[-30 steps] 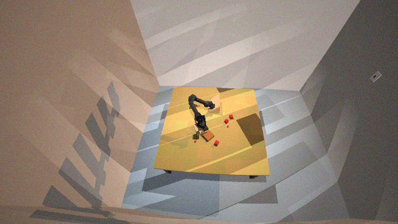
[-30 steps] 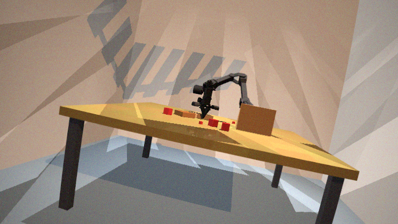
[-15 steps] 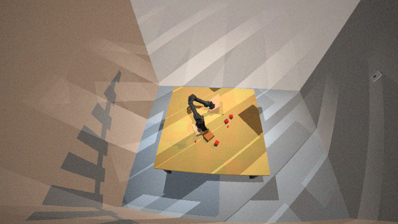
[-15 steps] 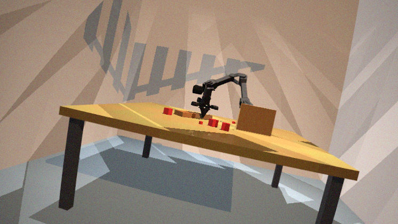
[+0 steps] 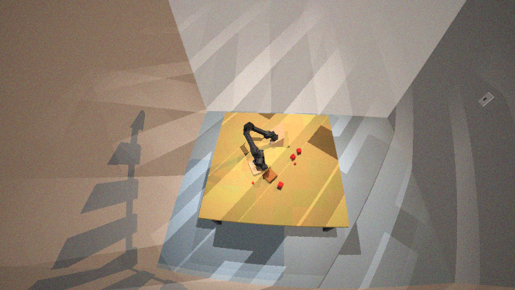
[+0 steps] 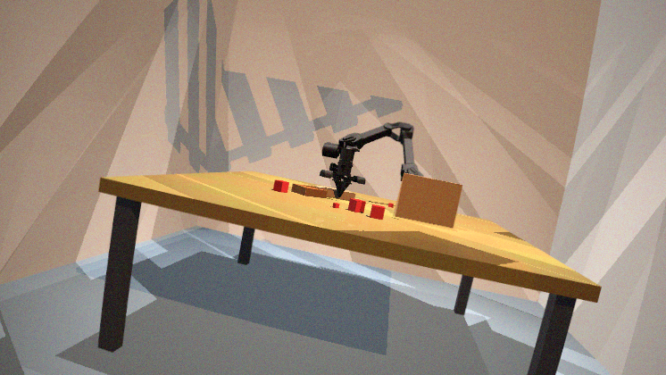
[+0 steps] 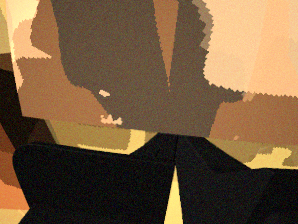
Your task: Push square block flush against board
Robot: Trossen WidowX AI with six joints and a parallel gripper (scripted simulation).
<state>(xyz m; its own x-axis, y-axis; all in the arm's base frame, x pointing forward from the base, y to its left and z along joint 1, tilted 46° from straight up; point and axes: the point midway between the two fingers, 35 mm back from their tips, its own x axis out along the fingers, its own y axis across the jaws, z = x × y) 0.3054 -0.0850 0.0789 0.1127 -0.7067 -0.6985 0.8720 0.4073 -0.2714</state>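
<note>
My fingers (image 5: 264,168) (image 6: 339,195) are closed on nothing — the top view separates two red cubes (image 5: 298,150) (image 6: 377,212) that nearly overlap in the exterior one.

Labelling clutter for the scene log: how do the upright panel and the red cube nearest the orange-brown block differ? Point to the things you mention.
Size: the panel (image 5: 279,130) (image 6: 430,200) is far taller and wider than the cube (image 5: 280,185) (image 6: 280,186).
Colour: panel tan-brown, cube red.
Shape: panel a broad slab on edge, cube compact.
Shared: both are on the yellow table (image 5: 309,205) (image 6: 223,207).
</note>
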